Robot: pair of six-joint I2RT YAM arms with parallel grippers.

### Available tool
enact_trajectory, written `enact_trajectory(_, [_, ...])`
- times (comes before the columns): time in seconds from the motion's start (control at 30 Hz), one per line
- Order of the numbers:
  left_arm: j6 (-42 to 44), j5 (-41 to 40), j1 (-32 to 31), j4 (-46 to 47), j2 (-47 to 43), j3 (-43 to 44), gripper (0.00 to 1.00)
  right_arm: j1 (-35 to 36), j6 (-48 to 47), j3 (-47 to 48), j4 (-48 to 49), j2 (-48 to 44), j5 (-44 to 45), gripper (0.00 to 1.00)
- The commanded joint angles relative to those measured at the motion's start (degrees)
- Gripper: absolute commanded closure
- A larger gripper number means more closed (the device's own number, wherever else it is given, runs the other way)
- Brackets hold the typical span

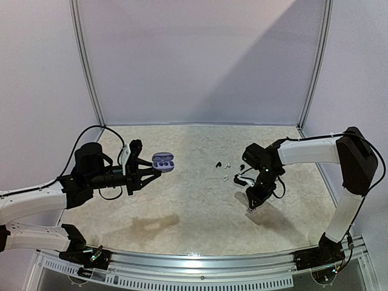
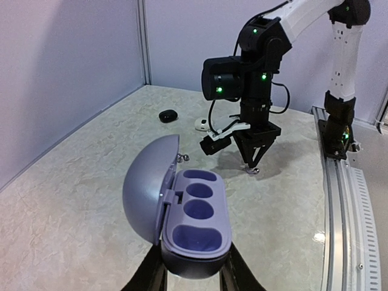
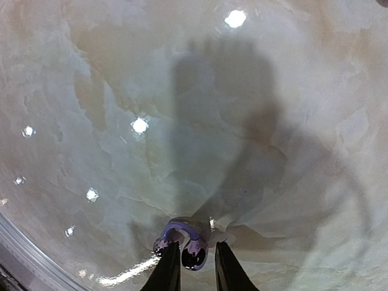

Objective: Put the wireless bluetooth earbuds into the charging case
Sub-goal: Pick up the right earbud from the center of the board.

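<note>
The pick-up is in hand: a purple earbud (image 3: 194, 254) is on the table (image 1: 182, 212) between the right gripper's open fingers, well apart from the open case (image 2: 197, 224) clenched by the left gripper (image 2: 194, 274). Next it must be gripped, lifted, carried over and seated inside.

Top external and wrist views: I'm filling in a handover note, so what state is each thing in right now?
charging case: open, lid swung back, wells empty, held up off the table.
left gripper: shut on the charging case.
right gripper: pointing down, part open around a purple earbud.
purple earbud: on the table between the right gripper's open fingers, not in the case.
loose earbuds: lying on the table, outside the case.
</note>
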Motion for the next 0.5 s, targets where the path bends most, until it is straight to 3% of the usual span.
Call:
enact_trajectory(0.0, [0.4,-0.5,-0.8,1.3,-1.0,-1.0,1.0,0.5,1.0,-0.5,-0.5,1.4,0.9,0.8])
enact_trajectory(0.3, [0.4,-0.6,-0.8,1.2,-1.1,-1.2,1.0,0.8,1.5,-0.4,-1.0,2.4,1.5,0.81])
enact_trajectory(0.47, [0.4,-0.6,-0.8,1.2,-1.3,-1.4,1.0,0.9,2.2,0.0,-1.4,2.3,1.7,0.87])
